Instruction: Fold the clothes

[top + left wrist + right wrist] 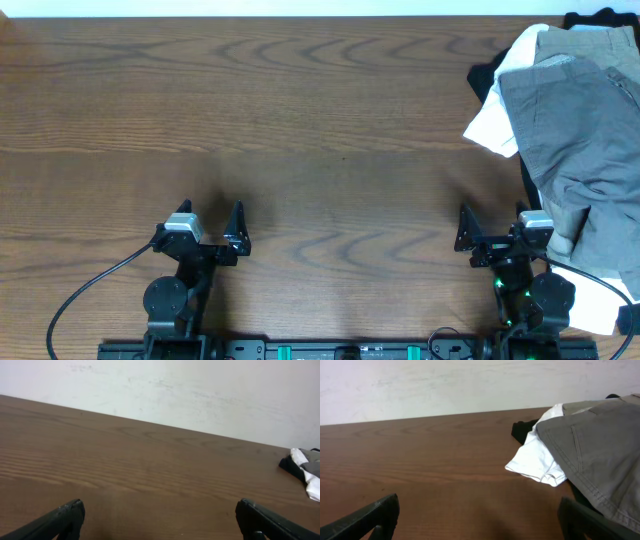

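- I see my left fingers (pixel 237 230) and right fingers (pixel 464 230) wide apart, holding nothing.
- The clothes (pixel 560 110) lie heaped on the desk (pixel 300 120), at its right side.

No text, label, brand, number or sign can be read in any of the three views
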Controlling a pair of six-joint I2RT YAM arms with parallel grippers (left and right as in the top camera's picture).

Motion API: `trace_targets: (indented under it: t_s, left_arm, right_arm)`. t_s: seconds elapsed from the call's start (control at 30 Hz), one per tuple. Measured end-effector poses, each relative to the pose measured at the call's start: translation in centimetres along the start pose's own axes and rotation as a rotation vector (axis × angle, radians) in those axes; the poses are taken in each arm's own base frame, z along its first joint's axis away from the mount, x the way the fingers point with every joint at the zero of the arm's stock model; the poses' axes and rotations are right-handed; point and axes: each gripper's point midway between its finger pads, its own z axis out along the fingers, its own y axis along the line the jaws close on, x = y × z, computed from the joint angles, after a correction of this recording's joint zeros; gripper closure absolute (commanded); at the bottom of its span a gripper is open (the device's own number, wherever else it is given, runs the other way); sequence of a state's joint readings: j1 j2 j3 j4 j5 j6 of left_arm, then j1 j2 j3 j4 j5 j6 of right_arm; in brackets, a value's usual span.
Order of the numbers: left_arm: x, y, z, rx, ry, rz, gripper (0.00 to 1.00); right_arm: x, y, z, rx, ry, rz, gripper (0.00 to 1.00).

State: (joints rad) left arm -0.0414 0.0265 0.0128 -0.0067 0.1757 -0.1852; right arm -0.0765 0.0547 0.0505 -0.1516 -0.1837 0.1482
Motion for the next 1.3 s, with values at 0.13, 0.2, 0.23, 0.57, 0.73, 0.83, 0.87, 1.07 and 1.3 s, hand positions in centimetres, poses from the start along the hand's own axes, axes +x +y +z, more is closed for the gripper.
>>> trace_targets:
  t_s: [0.13,0.2,0.23,0.57,0.73,0.83,0.87,1.07,1.3]
  left_arm:
    - [0.0,0.0,0.0,0.0,0.0,0.0,0.02]
    - [0.0,0.0,0.0,0.0,0.0,0.0,0.02]
    - [0.0,0.0,0.0,0.0,0.0,0.0,0.02]
    - [0.0,0.0,0.0,0.0,0.0,0.0,0.02]
    - [-0.01,0.0,0.0,0.0,0.0,0.0,0.02]
    - [0.0,0.0,0.0,0.0,0.0,0.0,0.02]
    - [0.0,0.0,0.0,0.0,0.0,0.0,0.02]
    - [-0.01,0.0,0.0,0.0,0.0,0.0,0.02]
    - [-0.05,0.19,-0.01,-0.011,-0.002,0.0,0.02]
  right_arm:
    - [0.0,0.0,0.0,0.0,0.0,0.0,0.01]
    - [0.0,0.0,0.0,0.0,0.0,0.0,0.01]
    - [0.0,0.0,0.0,0.0,0.0,0.0,0.01]
    - [0.01,0.0,0.0,0.0,0.0,0.0,0.01]
    - [0.01,0.0,0.0,0.0,0.0,0.0,0.01]
    - [0.01,0.0,0.0,0.0,0.0,0.0,0.01]
    - [0.01,0.0,0.0,0.0,0.0,0.0,0.01]
    - [0.01,0.0,0.0,0.0,0.0,0.0,0.01]
    - [-0.4,0.06,0.0,-0.002,-0.017,-0.003,0.01]
